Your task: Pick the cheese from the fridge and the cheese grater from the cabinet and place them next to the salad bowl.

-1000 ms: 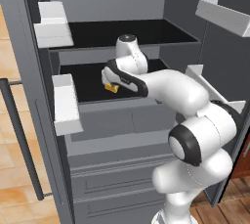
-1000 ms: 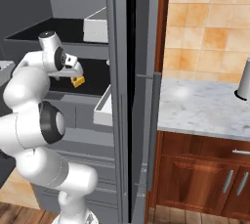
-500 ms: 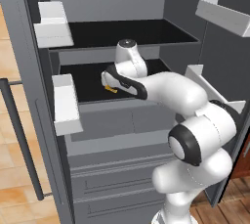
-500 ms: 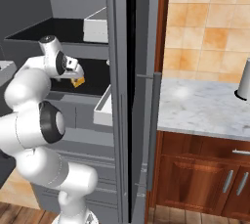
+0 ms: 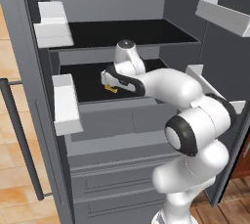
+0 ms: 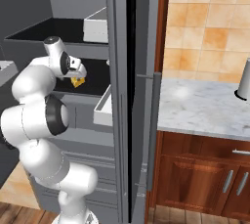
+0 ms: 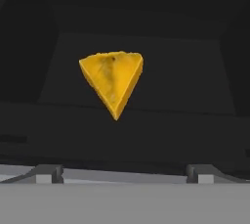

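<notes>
The tool (image 7: 124, 173), a dark two-finger gripper, has its tips (image 7: 48, 173) spread as wide as they go, with nothing between them. Ahead of it but off its axis, toward the top of the hand view, centred sideways between the tips but apart from them, lies the small yellow-orange cheese wedge (image 7: 113, 80); in the hand view its broad edge is up and its point is aimed down toward the tool. The wedge rests on the black middle shelf (image 5: 88, 78) of the tall dark grey fridge (image 5: 29, 56). A shift toward it, up in the hand view, and then an advance straight in should bracket it.
</notes>
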